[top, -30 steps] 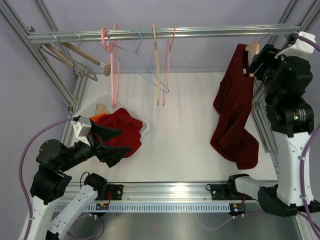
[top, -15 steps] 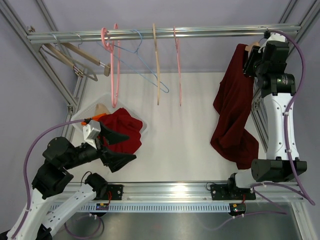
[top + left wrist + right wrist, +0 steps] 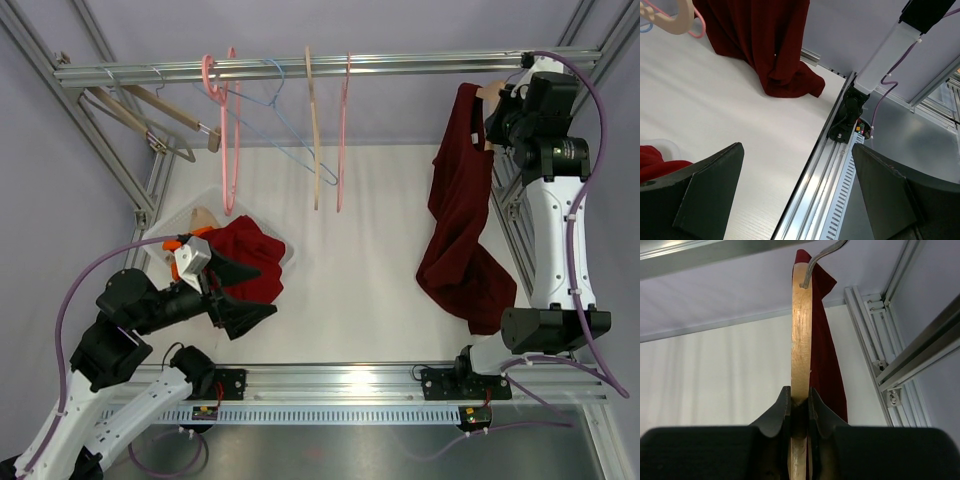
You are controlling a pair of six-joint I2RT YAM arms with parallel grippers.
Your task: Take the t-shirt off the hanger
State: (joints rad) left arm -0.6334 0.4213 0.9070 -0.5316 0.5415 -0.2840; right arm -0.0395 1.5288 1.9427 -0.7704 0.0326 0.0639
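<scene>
A dark red t-shirt [image 3: 460, 220] hangs from a wooden hanger [image 3: 490, 93] on the top rail at the far right, its hem trailing onto the white table. My right gripper [image 3: 497, 110] is up at the rail. In the right wrist view it [image 3: 800, 397] is shut on the hanger's wooden bar [image 3: 801, 330], with the t-shirt [image 3: 830, 355] draped behind. My left gripper [image 3: 258, 290] hovers open at the near left with nothing between its fingers. In the left wrist view it [image 3: 797, 150] looks across the table at the t-shirt's hem [image 3: 765, 45].
Several bare hangers hang from the rail [image 3: 300, 68]: pink [image 3: 228, 130], blue wire [image 3: 290, 140], wooden [image 3: 313, 130] and pink [image 3: 343, 130], plus wooden ones at the far left [image 3: 150, 110]. A clear bin [image 3: 185, 215] holds red cloth [image 3: 250, 265]. Frame posts [image 3: 510, 210] stand right of the t-shirt.
My right gripper has closed onto the wooden hanger, and hanger and t-shirt have shifted slightly left. A pink hanger is swinging. The left arm has drifted a little.
</scene>
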